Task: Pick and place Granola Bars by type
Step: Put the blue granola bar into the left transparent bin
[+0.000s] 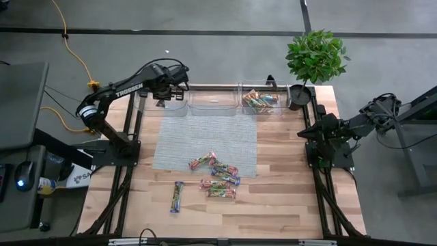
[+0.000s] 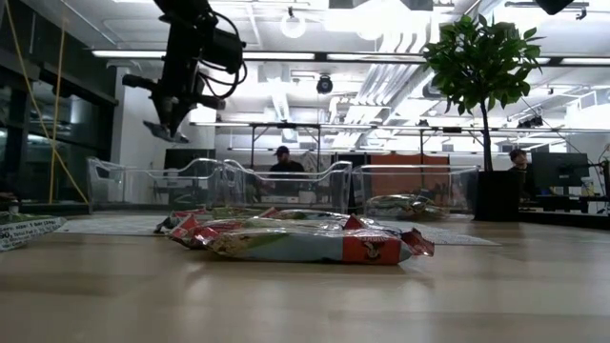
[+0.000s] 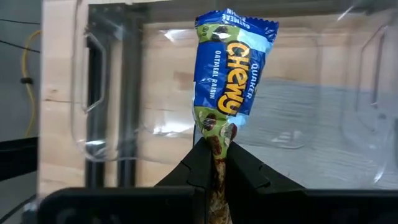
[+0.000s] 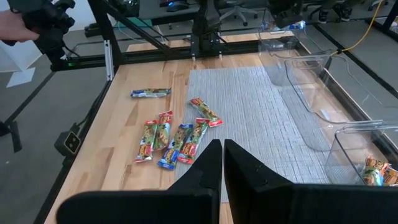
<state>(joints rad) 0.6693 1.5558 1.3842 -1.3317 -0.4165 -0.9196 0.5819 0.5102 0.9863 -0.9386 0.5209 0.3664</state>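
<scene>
1 blue granola bar [image 3: 231, 68] is held pinched by its end in the left gripper [image 3: 214, 155] above the left clear bin [image 1: 164, 102], so release is judged next, while the right gripper [image 4: 221, 155], jaws closed and empty, waits at the counter's right edge.

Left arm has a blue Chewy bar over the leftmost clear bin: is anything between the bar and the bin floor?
Nothing visible. The left gripper, shut on the blue bar, hangs above the leftmost bin, whose floor shows bare in the left wrist view. The right gripper waits at the table's right edge, shut.
</scene>
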